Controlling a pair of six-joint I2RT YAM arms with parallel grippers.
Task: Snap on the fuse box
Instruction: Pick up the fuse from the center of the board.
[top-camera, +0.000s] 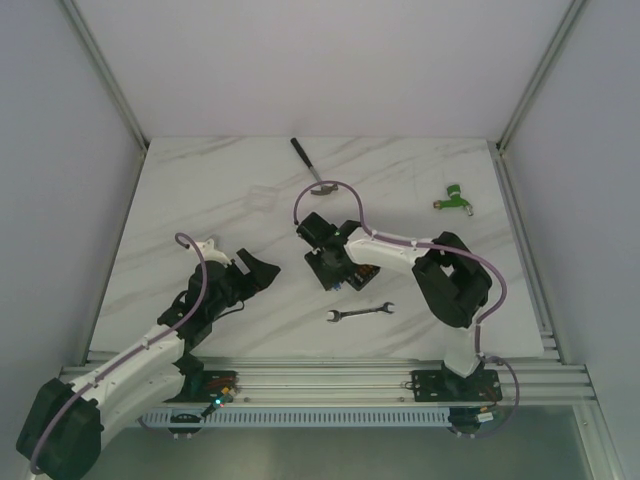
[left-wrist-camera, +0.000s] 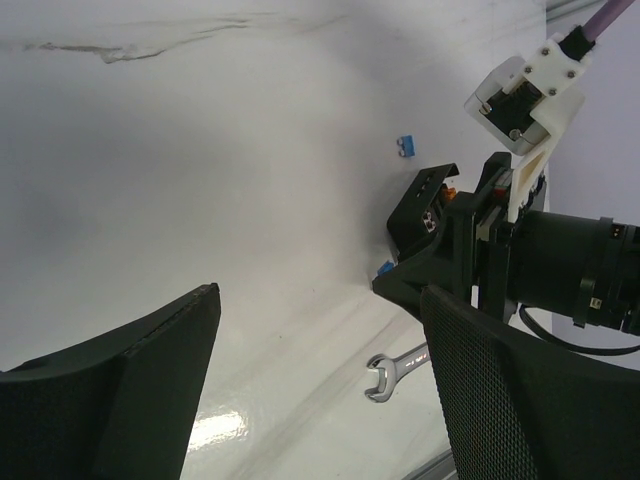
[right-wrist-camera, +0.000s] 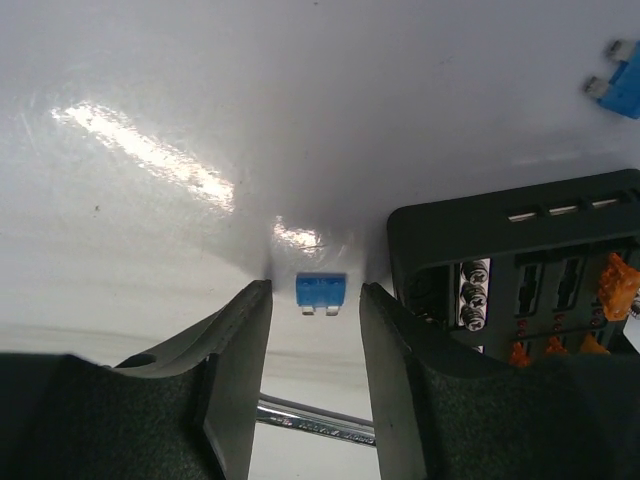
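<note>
Tabletop is white with grey veining. It is enclosed by pale, plain walls and aluminium corner posts, with an aluminium rail along the near edge.

At the left, the left gripper hovers low over bare surface with its jaws spread wide and nothing between them. In the left wrist view the left gripper faces the centre of the table. A small clear piece lies beyond it; what it is cannot be told. A black-handled tool lies near the far edge, just left of centre.

At the centre, the right gripper points down at the surface. In the right wrist view the right gripper stands with its jaws apart, one on each side of a blue fuse that lies flat on the table. A gap shows on both sides of the fuse.

The fuse box sits on the table just beside that gripper. In the right wrist view the fuse box is uncovered and orange fuses are visible inside. A second blue fuse lies apart from it. A wrench lies near the box, on its near side.

A green item rests toward the right edge, well apart from the rest.
</note>
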